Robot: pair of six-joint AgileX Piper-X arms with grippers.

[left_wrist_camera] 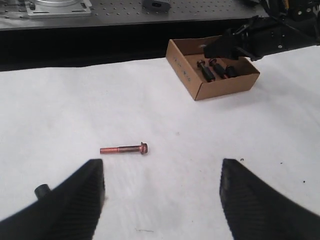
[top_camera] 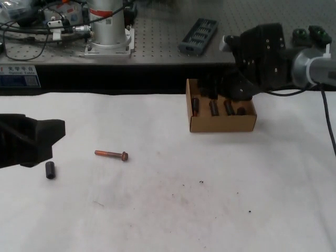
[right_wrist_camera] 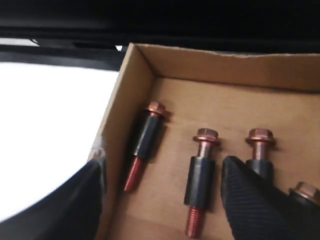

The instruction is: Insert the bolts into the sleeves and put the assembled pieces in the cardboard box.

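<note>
A loose copper bolt [top_camera: 111,154] lies on the white cloth, and a black sleeve [top_camera: 50,170] stands a little to its left. My left gripper [left_wrist_camera: 162,200] is open at the left edge of the bench, with the bolt [left_wrist_camera: 123,149] ahead of it and the sleeve [left_wrist_camera: 41,190] beside one finger. My right gripper [right_wrist_camera: 162,200] hangs open over the cardboard box [top_camera: 223,123]. Inside the box [right_wrist_camera: 215,65] lie several bolts fitted with sleeves, such as one assembled piece [right_wrist_camera: 145,142] near the wall and another [right_wrist_camera: 200,180] between the fingers.
A dark perforated bench runs along the back with a metal column base [top_camera: 107,37], cables and a black ribbed block [top_camera: 198,34]. The white cloth [top_camera: 184,210] stretches wide between the bolt and the box.
</note>
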